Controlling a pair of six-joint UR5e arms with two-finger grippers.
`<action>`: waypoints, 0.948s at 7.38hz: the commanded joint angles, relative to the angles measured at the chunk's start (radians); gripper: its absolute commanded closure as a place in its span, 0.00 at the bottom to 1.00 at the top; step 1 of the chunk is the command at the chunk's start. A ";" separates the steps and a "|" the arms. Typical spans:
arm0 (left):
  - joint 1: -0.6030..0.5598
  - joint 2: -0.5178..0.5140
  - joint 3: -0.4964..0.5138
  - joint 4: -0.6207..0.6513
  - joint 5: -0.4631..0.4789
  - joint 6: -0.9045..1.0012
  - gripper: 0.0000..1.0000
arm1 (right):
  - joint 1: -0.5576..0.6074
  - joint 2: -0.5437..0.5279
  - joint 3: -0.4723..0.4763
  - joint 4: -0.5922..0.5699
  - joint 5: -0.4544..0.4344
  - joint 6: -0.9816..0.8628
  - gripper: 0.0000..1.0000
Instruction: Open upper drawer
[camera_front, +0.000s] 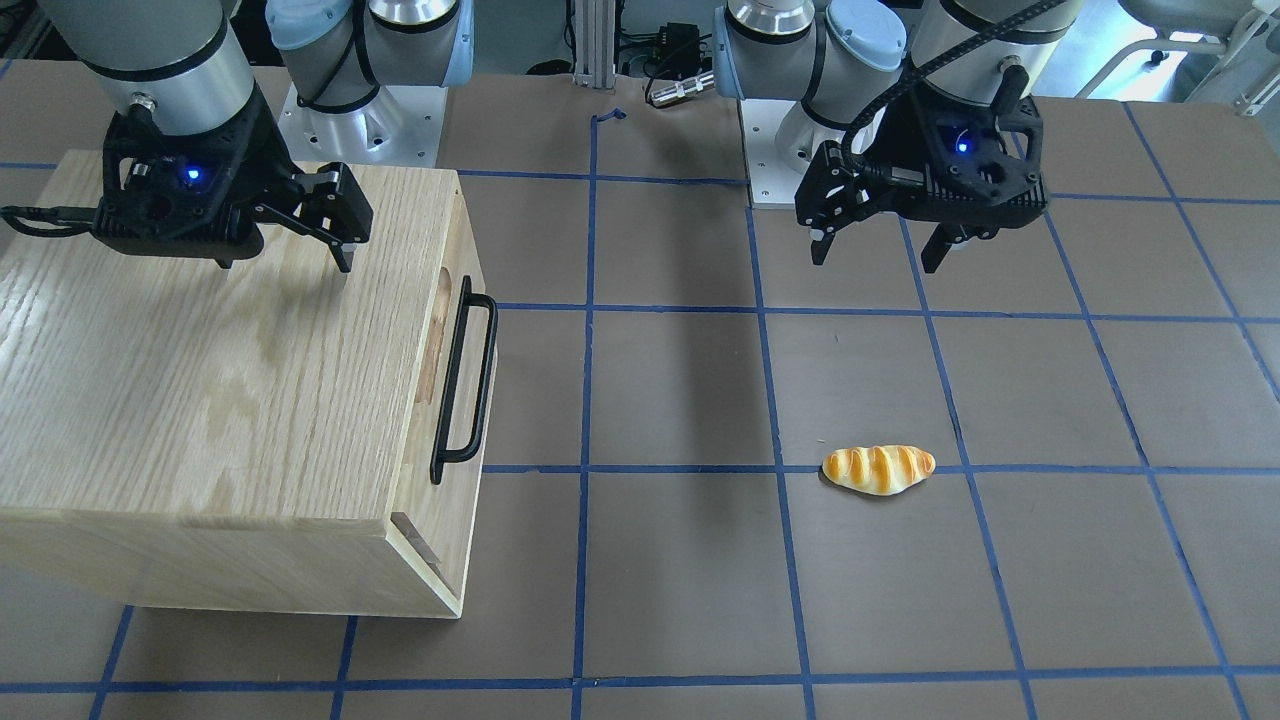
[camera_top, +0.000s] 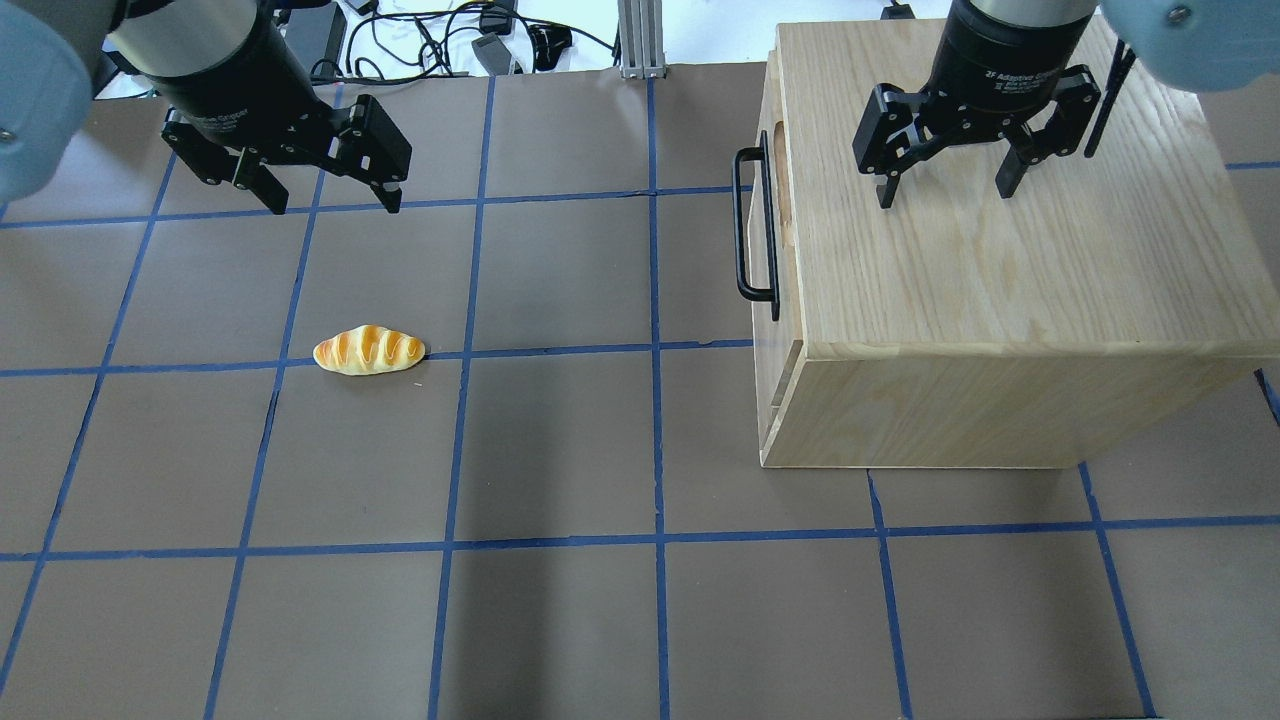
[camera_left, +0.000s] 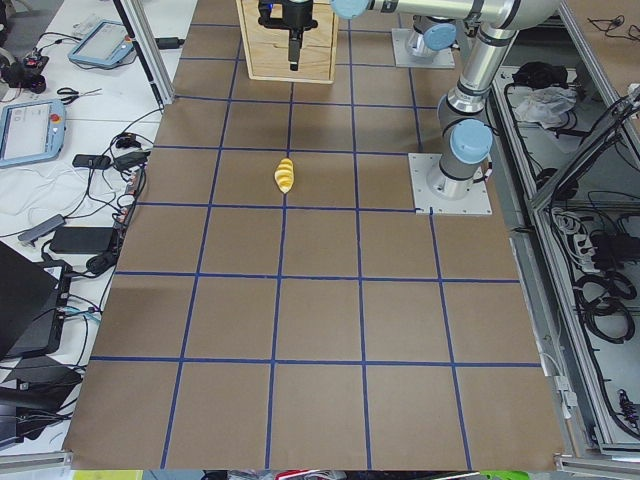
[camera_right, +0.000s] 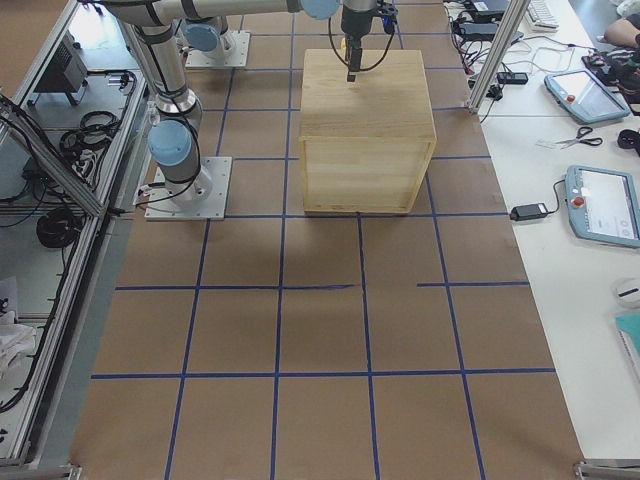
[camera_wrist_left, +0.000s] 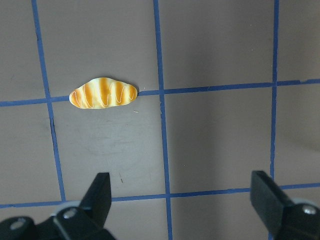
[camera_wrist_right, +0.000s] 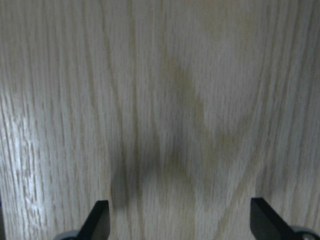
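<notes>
The upper drawer (camera_front: 460, 250) is the pale front panel of the cabinet and looks shut. Its oblong notch (camera_front: 435, 340) and long black bar handle (camera_front: 465, 380) face the table's middle. The panel (camera_top: 783, 270) and handle (camera_top: 757, 225) also show in the overhead view. My right gripper (camera_top: 946, 195) is open and empty. It hangs just above the cabinet top, behind the handle, and only wood grain lies between its fingers in its wrist view (camera_wrist_right: 180, 220). My left gripper (camera_top: 335, 207) is open and empty above the bare table, far from the drawer.
The oak-grain cabinet box (camera_top: 1000, 270) stands on the robot's right side of the table (camera_top: 560, 450). A striped bread roll (camera_top: 368, 350) lies on the table below my left gripper (camera_wrist_left: 182, 200) and also shows in the front view (camera_front: 878, 469). Blue tape lines grid the brown surface.
</notes>
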 joint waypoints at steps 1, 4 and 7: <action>0.000 0.003 0.000 0.000 0.005 0.002 0.00 | 0.001 0.000 -0.001 0.000 0.000 0.000 0.00; 0.002 0.001 0.000 0.002 0.007 0.002 0.00 | 0.001 0.000 -0.001 0.000 0.000 0.000 0.00; -0.005 -0.037 -0.009 0.027 -0.007 -0.025 0.00 | 0.001 0.000 -0.001 0.000 0.000 0.000 0.00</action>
